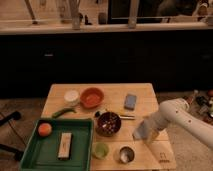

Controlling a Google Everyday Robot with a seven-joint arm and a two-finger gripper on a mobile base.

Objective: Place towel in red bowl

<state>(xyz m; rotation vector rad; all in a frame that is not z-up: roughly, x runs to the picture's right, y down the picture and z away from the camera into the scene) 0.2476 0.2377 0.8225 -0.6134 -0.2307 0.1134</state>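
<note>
The fingers of the gripper (148, 133) are open and empty, and we see them hanging over the right side of the desk (116, 92); we cannot tell whether their lower ends touch the wood. The red bowl (92, 96) sits well apart, back left, just beside a small white bowl (72, 96).

Probably a lab or office test space staged as a kitchen: a wooden table (75, 92) carries a red bowl (92, 96), a cup (100, 149) and a green tray (80, 142) before a long dark counter (100, 55). The gripper (149, 129) hangs over the table's right side.
</note>
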